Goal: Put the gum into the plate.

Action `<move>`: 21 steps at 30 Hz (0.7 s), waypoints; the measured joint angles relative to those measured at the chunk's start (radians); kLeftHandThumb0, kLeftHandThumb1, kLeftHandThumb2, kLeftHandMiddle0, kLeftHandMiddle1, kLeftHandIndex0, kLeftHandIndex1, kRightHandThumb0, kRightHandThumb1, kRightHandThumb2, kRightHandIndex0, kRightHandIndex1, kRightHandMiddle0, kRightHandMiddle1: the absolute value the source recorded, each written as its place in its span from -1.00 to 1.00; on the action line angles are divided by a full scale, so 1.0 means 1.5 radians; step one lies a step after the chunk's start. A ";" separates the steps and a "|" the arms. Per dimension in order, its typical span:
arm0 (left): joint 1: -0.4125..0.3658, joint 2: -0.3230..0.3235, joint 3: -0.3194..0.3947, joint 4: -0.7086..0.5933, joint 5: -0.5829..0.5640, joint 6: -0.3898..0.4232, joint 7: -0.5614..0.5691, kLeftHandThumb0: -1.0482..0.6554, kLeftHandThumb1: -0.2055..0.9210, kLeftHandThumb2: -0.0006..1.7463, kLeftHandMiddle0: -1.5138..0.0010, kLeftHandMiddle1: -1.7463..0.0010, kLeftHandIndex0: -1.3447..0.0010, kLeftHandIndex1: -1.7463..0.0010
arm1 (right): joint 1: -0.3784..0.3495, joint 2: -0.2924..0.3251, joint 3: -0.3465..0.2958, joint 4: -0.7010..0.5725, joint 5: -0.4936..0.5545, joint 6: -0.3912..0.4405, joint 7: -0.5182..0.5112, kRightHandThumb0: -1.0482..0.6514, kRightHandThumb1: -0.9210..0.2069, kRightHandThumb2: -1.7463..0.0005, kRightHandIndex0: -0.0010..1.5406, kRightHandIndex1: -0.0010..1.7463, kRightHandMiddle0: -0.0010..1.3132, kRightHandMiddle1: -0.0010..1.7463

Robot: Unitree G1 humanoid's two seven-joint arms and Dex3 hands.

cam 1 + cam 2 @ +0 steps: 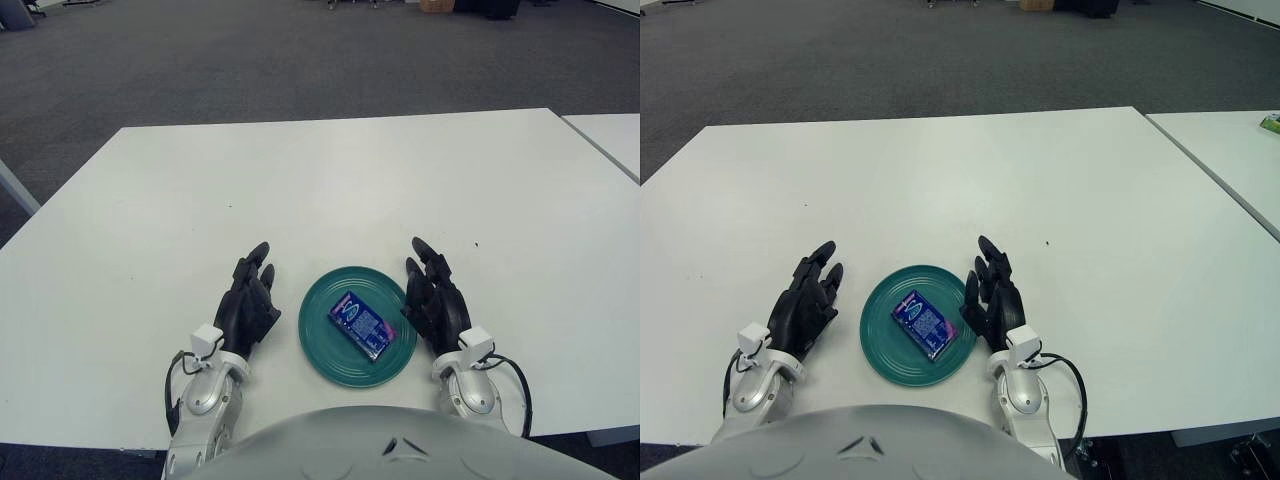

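Note:
A blue gum pack point(362, 324) lies flat inside the teal plate point(322, 345) near the front edge of the white table. My left hand point(250, 296) shows just left of the plate, fingers stretched forward and holding nothing. My right hand point(432, 290) shows just right of the plate at its rim, fingers also stretched and holding nothing. Neither hand touches the gum. The same scene shows in the right eye view, with the gum point(923, 324) in the plate point(880, 345).
The white table point(330, 190) extends far ahead and to both sides. A second white table point(1230, 150) stands at the right with a small green object point(1270, 123) on it. Grey carpet lies beyond.

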 measured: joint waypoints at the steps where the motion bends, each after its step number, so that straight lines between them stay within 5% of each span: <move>1: 0.003 -0.001 -0.001 0.000 0.003 -0.004 0.002 -1.00 1.00 0.18 0.81 1.00 1.00 0.41 | 0.000 -0.001 -0.001 0.000 0.001 0.000 0.000 -0.79 -1.00 0.04 -0.73 -0.99 -1.00 -0.47; 21: 0.026 -0.011 -0.035 0.018 0.008 -0.043 0.013 -1.00 1.00 0.19 0.72 0.96 1.00 0.36 | 0.001 -0.004 -0.014 -0.001 0.022 0.000 0.024 -0.77 -1.00 0.05 -0.74 -1.00 -1.00 -0.46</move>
